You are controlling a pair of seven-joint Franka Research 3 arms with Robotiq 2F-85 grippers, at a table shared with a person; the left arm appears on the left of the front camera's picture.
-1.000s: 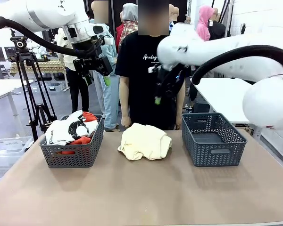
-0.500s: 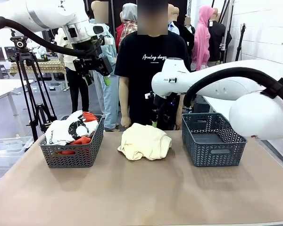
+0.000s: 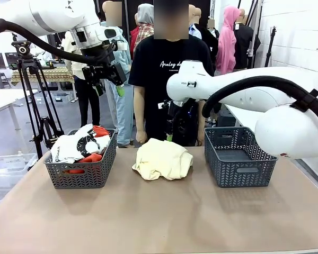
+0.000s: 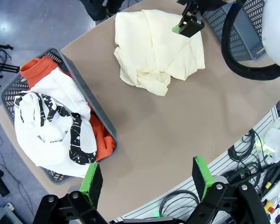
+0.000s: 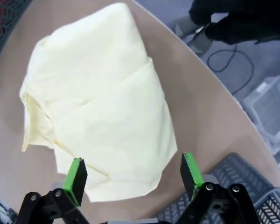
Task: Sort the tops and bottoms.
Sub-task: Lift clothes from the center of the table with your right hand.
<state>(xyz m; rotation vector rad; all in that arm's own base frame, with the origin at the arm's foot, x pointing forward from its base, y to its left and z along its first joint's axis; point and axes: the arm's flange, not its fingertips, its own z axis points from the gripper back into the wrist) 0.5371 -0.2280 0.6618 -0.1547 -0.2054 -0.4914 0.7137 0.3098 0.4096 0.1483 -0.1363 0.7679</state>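
A pale yellow garment [image 3: 162,159] [image 4: 156,49] [image 5: 102,102] lies crumpled on the table between two baskets. My right gripper [image 3: 171,135] [image 5: 134,171] hangs open just above its far edge, nothing between the fingers; the left wrist view also catches this right gripper [image 4: 189,25]. A white garment with black print [image 3: 74,145] [image 4: 51,126] fills the left basket [image 3: 82,177] on top of an orange-red one [image 3: 91,157] [image 4: 39,70]. High above that basket my left gripper [image 3: 108,87] [image 4: 147,175] is open and holds nothing.
An empty grey basket [image 3: 238,156] [image 5: 233,186] stands at the right. A person in a black T-shirt [image 3: 167,74] stands at the far edge behind the yellow garment. A tripod [image 3: 37,106] is off the table at the left.
My right arm has swung down and to the left, bringing its open gripper low over the yellow garment's far edge. The left arm and the garments have not moved.
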